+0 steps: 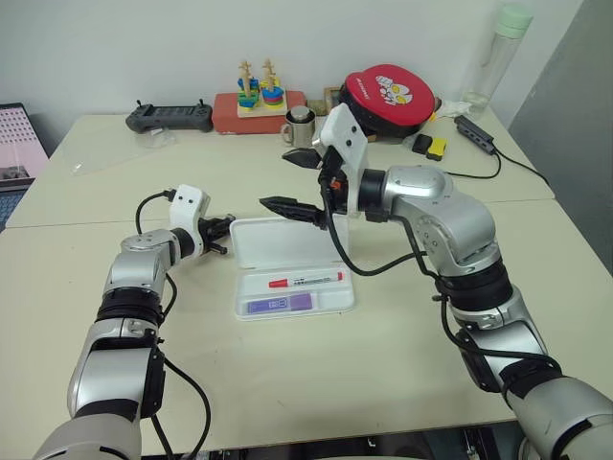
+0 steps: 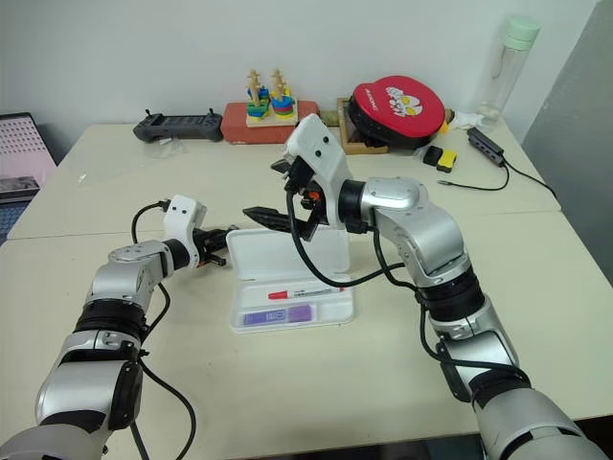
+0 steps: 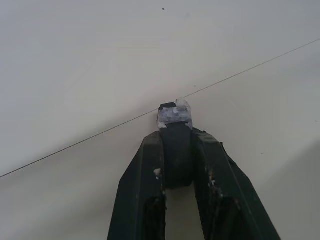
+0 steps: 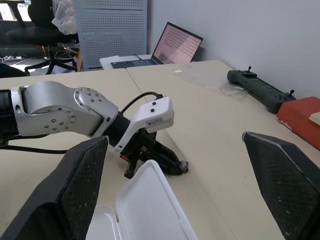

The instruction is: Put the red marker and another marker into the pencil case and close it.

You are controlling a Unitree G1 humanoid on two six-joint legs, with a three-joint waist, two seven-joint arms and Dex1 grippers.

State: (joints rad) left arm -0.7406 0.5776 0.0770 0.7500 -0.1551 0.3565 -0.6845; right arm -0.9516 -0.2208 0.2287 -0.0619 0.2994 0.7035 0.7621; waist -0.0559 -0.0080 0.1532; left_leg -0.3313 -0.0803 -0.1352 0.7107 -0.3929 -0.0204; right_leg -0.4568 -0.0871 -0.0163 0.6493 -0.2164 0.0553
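Both markers, the red marker [image 1: 305,281] and purple marker [image 1: 279,303], lie inside the open pencil case [image 1: 287,251] mid-table; left claw [image 1: 222,236], pinched together at the lid's edge, may slip off, while right claw [image 1: 299,184] hangs spread above.

Head pair looking down at table [image 1: 316,383], wrist cameras close along fingers

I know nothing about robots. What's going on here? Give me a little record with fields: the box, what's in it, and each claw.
pencil case: open on the table, lid lying back flat
red marker: lying inside the case
another marker: purple, inside the case, nearer the robot than the red one
left claw: shut on a small dark piece, at the lid's left edge
right claw: open wide, empty, raised above the lid
left to do: closing the lid
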